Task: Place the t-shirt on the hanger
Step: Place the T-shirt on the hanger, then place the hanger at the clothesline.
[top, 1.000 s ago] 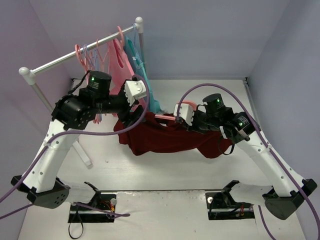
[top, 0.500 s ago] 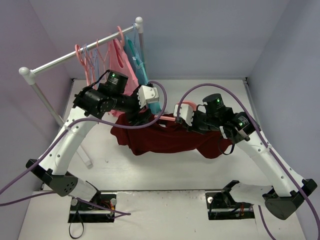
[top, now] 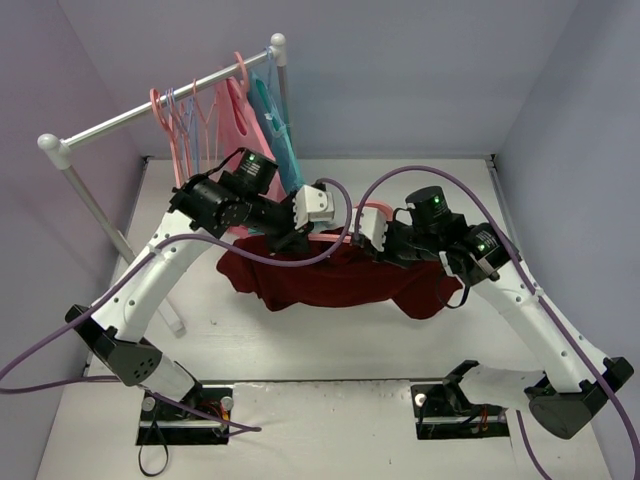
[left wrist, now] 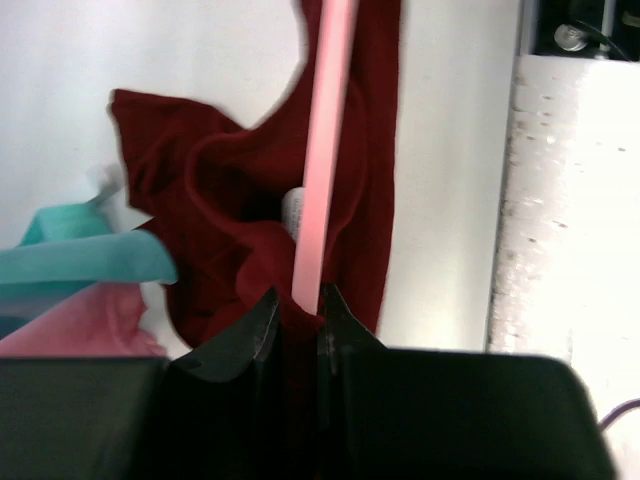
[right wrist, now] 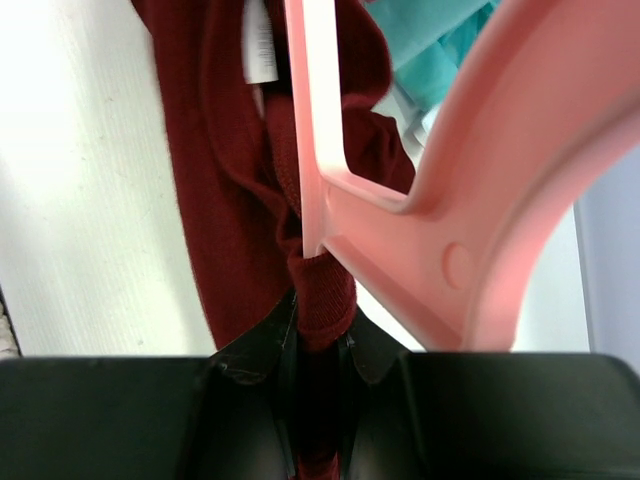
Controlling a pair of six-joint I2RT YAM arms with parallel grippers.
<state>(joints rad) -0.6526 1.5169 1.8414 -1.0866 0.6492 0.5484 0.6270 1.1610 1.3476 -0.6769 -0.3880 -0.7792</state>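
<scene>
left gripper [left wrist: 298,325], right gripper [right wrist: 320,345] pinch t-shirt [left wrist: 215,200] | hanger [left wrist: 325,130] ends hidden

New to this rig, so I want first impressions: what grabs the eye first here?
The dark maroon t-shirt, slung across mid-table, pinched by the left pincer and the right pincer where both arms meet. A salmon-pink hanger lies along its top edge between them. Back left, a rack holds a pink garment and a teal garment.
</scene>
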